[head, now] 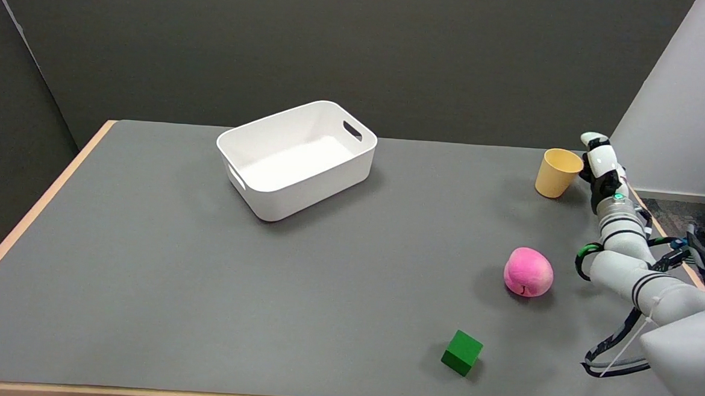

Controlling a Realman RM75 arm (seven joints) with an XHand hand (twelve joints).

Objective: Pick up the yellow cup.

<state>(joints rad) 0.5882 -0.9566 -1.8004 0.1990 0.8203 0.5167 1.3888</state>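
Grey table [144,259] fills my view; the cup [558,172] stands upright at upper right. My right hand [598,168] sits just beside it, touching its rim side; I cannot tell whether the fingers grip it.

1. table [143,283]: grey top w/ a light wood-coloured edge strip along the left and near sides.
2. white bin [296,159]: rectangular, open-topped, handle cutouts in the end walls; sits on the far-centre area, turned at an angle to the table edges.
3. yellow cup [558,172]: far right, upright; base contact w/ the top cannot be confirmed.
4. pink peach [528,272]: right side, nearer than the cup.
5. green cube [462,352]: near-right, just left of and nearer than the peach.
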